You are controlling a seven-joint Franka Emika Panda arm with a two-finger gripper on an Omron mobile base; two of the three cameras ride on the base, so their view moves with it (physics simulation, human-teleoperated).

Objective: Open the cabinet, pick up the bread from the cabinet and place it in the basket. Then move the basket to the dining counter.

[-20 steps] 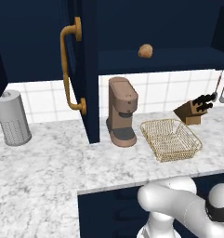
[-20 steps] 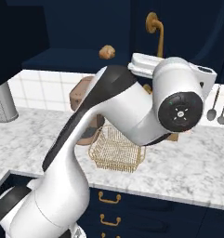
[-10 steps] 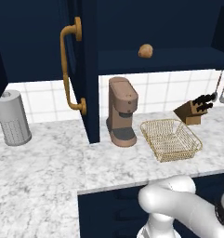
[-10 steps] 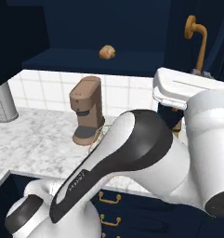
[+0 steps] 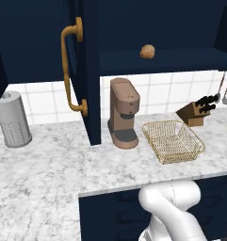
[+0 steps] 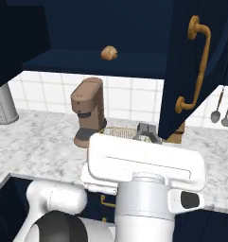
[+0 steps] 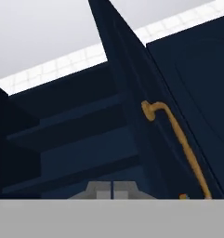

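The cabinet stands open, its left door (image 5: 82, 70) and right door (image 6: 196, 61) swung out with brass handles. On its lower shelf rests the small round bread (image 5: 147, 51) (image 6: 109, 53). The gold wire basket (image 5: 173, 141) sits empty on the marble counter right of the coffee machine; in the right base view its rim (image 6: 119, 131) peeks out behind my hand. My gripper (image 6: 148, 133) (image 7: 112, 189) is shut with nothing in it, low over the counter's front and pointing up toward the open cabinet, left of the right door's handle (image 7: 176, 139). The dining counter is out of view.
A brown coffee machine (image 5: 123, 113) stands under the shelf beside the basket. A knife block (image 5: 199, 110) and hanging utensils (image 5: 225, 89) are at the right. A grey canister (image 5: 12, 120) is at the far left. The open doors jut out over the counter (image 5: 49, 174).
The right door swung wider, its handle shifting right in the right base view. My arm turned and dropped lower, and the jaws closed on nothing. Bread and basket stayed put.
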